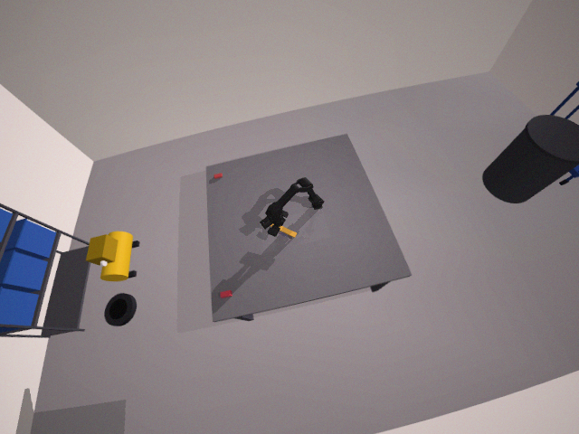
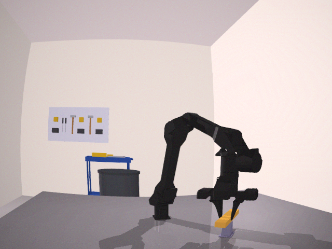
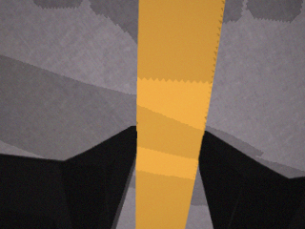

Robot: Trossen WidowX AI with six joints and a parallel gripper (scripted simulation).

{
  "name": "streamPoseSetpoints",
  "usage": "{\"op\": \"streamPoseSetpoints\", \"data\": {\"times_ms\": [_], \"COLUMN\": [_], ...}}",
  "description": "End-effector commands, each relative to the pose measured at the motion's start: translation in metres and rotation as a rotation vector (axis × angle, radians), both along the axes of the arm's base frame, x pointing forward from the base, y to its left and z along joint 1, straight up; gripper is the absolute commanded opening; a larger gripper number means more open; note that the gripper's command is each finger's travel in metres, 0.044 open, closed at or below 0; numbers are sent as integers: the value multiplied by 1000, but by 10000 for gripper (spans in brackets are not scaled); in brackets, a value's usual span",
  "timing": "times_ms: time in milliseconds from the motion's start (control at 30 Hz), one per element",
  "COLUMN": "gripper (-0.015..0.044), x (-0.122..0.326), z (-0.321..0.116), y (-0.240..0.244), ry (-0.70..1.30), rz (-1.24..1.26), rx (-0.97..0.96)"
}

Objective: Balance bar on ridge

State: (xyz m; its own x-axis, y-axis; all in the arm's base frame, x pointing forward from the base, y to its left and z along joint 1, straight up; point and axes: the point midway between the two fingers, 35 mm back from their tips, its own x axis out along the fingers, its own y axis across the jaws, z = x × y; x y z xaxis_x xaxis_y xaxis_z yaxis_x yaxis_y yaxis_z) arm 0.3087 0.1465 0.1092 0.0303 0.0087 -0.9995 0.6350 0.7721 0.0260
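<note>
The orange bar (image 1: pixel 288 231) (image 2: pixel 222 222) (image 3: pixel 173 43) is held clear of the table (image 1: pixel 327 158) (image 2: pixel 67 214). My gripper (image 2: pixel 226 217) (image 3: pixel 168 135) points down and is shut on the bar, one finger on each long side. The pale violet ridge (image 2: pixel 227 231) stands on the table directly under the bar in the exterior view. The bar's underside appears at the ridge's top there; I cannot tell whether they touch. The bar looks close to level, lying crosswise over the ridge. The ridge does not show in the wrist view or the top view.
Two red blocks (image 1: pixel 217 175) (image 1: pixel 225 293) lie near the table's left corners in the top view, away from the arm. The arm's base (image 1: pixel 317 202) (image 2: pixel 161 214) stands on the table. A dark bin (image 1: pixel 523 163) (image 2: pixel 119 183) and a yellow machine (image 1: pixel 118 257) are off the table.
</note>
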Motion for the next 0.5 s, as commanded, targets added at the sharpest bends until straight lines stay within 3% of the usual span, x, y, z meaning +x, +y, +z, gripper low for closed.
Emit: {"op": "streamPoseSetpoints", "data": {"times_ms": [0,467], "gripper": [0,0], "x": [0,0], "z": [-1,-2], "y": [1,1], "ry": [1,1], "rz": [0,0], "rx": [5,5]}}
